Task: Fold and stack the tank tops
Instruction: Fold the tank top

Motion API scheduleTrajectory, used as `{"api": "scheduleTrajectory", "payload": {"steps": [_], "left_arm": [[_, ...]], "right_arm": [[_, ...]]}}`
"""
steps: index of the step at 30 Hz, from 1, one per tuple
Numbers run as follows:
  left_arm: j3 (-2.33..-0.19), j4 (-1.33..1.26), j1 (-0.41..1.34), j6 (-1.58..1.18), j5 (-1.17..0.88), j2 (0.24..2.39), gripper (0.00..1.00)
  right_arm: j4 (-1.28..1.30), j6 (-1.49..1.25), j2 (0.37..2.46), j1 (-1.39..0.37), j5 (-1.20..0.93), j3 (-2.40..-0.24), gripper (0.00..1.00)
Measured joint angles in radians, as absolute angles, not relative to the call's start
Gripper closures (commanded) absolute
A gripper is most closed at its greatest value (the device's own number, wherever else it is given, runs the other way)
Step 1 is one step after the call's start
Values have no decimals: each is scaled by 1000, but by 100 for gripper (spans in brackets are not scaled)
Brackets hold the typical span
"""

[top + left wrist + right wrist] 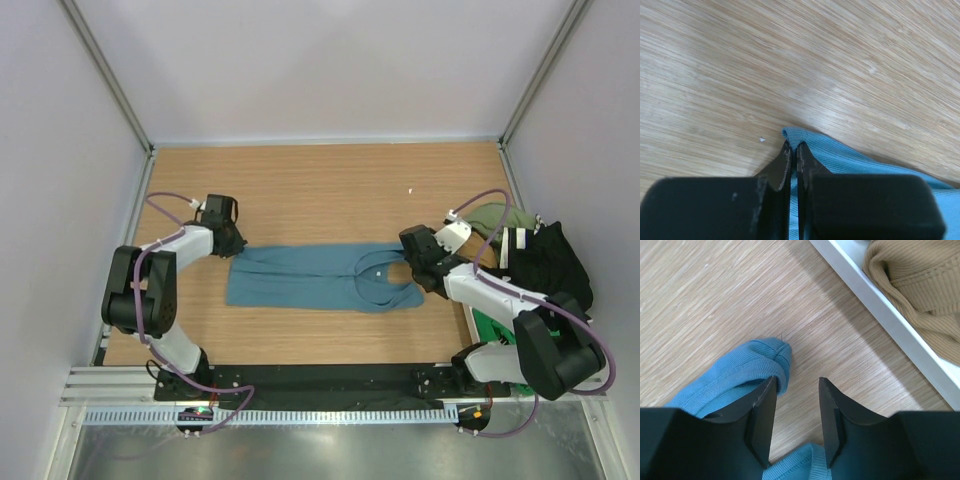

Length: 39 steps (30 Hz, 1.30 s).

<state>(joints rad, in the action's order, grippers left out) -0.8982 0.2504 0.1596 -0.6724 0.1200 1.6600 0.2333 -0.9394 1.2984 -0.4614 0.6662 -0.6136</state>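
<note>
Top external view has the teal tank top (318, 278) spread flat on the table (320, 190), my left gripper (793, 149) pinched tight on its hem corner, my right gripper (796, 384) with jaws apart beside a shoulder strap, gripping nothing.

Seen from above, the left arm rises from 7 o'clock, its elbow bent out toward 9 and its forearm pointing toward 3. The left gripper (794, 149) is pinched tight on a corner of the teal tank top (855, 162). The right arm folds from 5 o'clock, its forearm reaching toward 10. The right gripper (797, 390) has its jaws apart.
</note>
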Motion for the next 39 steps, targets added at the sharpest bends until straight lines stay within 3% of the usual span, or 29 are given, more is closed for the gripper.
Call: {"api": "scheduleTrajectory", "payload": {"steps": [3,4,7,9,18,21,22,23,27,30,31,33,39], "left_arm": [[-892,253,152,-672,120,1654,100],[-891,254,149,-672,120,1652,100],[-884,257,134,-672,118,1645,100],[-880,257,121,-672,112,1642,100],[-851,260,103,-673,108,1608,100],[-836,259,88,-674,92,1592,100],[-830,259,81,-674,86,1587,100],[-823,260,75,-675,83,1582,100],[-805,259,63,-677,76,1560,100],[-802,259,63,-677,69,1549,100],[-801,259,63,-677,67,1547,100],[-798,258,63,-677,65,1544,100],[-794,258,63,-676,57,1543,100]], "right_arm": [[225,-957,1273,-461,667,-600,66],[224,-965,1271,-461,668,-600,77],[234,-1002,1269,-458,673,-600,80],[241,-1024,1269,-453,670,-600,74],[228,-992,1266,-448,618,-591,68],[216,-937,1256,-448,570,-601,56],[215,-922,1255,-448,555,-610,39],[210,-913,1255,-448,539,-620,34],[157,-853,1250,-448,474,-633,32],[147,-825,1267,-445,436,-656,51],[148,-816,1283,-443,426,-674,73],[143,-803,1328,-436,405,-720,87],[142,-787,1479,-423,363,-855,95]]}}
